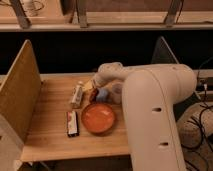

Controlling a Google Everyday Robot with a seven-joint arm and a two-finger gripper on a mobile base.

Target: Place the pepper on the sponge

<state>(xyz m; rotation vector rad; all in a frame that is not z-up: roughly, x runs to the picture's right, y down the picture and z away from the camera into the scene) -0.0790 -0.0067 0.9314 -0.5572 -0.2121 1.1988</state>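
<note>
Apparently reaching to grasp: pepper and sponge lie just beneath my gripper, grip unreadable; next needs centring.

bench of pale matt wood; orange plate smooth, faintly glossy; arm smooth white plastic, its gripper near the bench's back edge, by the soft-looking sponge.

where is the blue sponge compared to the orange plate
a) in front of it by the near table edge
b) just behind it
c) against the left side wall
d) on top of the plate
b: the sponge lies on the table just behind the orange plate, not on it, with the gripper down close beside the sponge and the white bottle further left.
</note>
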